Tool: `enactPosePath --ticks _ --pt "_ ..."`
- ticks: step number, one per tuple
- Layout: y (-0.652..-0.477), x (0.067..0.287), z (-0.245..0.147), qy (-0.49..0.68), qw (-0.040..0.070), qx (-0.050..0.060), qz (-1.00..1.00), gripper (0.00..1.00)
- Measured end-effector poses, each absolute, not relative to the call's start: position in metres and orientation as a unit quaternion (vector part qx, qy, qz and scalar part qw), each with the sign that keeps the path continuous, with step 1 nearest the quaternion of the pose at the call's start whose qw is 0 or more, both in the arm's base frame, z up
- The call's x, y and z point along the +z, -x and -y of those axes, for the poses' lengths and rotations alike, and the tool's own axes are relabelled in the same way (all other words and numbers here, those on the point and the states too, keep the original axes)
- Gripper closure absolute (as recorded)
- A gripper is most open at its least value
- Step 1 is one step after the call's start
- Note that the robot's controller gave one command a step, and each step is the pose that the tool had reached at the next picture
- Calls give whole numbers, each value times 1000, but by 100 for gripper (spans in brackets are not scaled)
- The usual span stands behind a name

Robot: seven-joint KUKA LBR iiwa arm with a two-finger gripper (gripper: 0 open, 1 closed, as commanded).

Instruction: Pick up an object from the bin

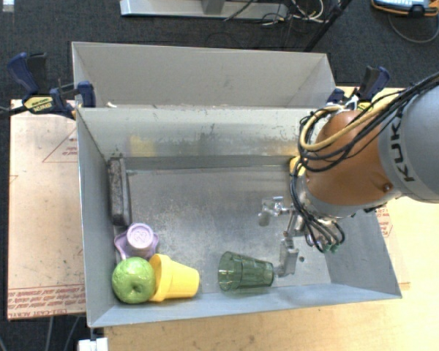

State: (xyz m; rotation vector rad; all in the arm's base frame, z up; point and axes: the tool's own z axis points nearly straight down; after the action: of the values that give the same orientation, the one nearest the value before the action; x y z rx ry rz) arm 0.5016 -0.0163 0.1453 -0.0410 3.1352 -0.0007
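Risk: my gripper (pixel 279 237) hangs beside green cup (pixel 245 271), not round it. One finger is just by its right end. Closing here likely grabs nothing. Finger could nudge cup, and since it lies on its side it would roll toward front wall. Thin wall may slip or flex in pinch.

Fingers apart, nothing between.

Green cup: see-through, ribbed, wider end leftward, at bin front, right of yellow cup (pixel 177 278) and apple (pixel 134 280).
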Motion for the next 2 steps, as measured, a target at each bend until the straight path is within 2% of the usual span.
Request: enactPosePath --ticks 1,2 --pt "-490 84 -1 5 2 1 -1000 0" --pt "-489 69 -4 2 3 1 -1000 0"
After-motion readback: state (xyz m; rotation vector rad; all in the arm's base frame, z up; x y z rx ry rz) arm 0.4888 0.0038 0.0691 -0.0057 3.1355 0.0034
